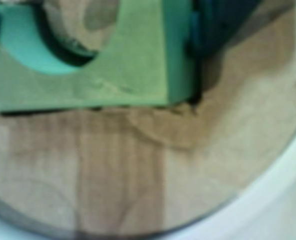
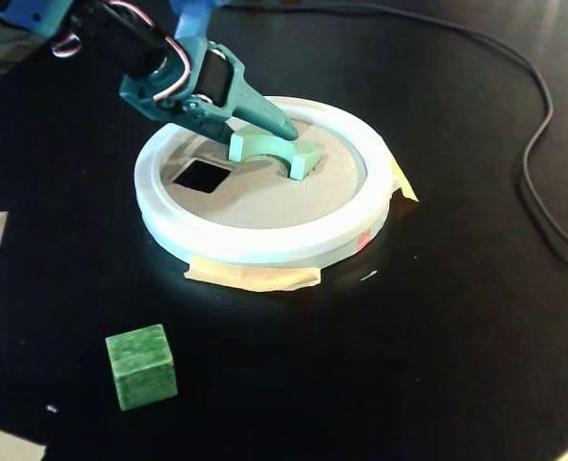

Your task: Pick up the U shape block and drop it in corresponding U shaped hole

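One teal gripper (image 2: 264, 130) reaches in from the 10 o'clock corner of the fixed view and is clamped on the U shape block (image 2: 269, 149), its fingers closed against the block's sides. That pale mint block sits over the tan disc (image 2: 264, 206), at about 1 o'clock from the disc's centre, with its arch notch facing 7 o'clock; whether it rests on the wood or partly in the U shaped hole cannot be told, as the block covers that spot. A square cutout (image 2: 202, 175) lies at 9 o'clock of the block. A darker green cube (image 2: 141, 366) stands on the black table (image 2: 437, 365), well apart at 7 o'clock of the disc. Up close in the blurred wrist view, the block (image 1: 122, 65) fills the upper half against the wood grain (image 1: 137, 170).
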`<action>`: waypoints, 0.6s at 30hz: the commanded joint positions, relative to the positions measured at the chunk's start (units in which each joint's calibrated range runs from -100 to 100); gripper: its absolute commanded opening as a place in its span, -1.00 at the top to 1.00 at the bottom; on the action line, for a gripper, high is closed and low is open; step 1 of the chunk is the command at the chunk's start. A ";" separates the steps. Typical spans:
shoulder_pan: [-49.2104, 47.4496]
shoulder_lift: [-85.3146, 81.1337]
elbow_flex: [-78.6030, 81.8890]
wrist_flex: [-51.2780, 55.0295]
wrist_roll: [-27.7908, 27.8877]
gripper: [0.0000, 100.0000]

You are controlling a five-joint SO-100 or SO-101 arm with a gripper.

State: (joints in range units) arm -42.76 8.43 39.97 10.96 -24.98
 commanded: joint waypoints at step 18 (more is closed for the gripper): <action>7.18 -25.67 -2.36 30.64 0.00 -0.28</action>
State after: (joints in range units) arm -39.86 -4.59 39.78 27.06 -24.59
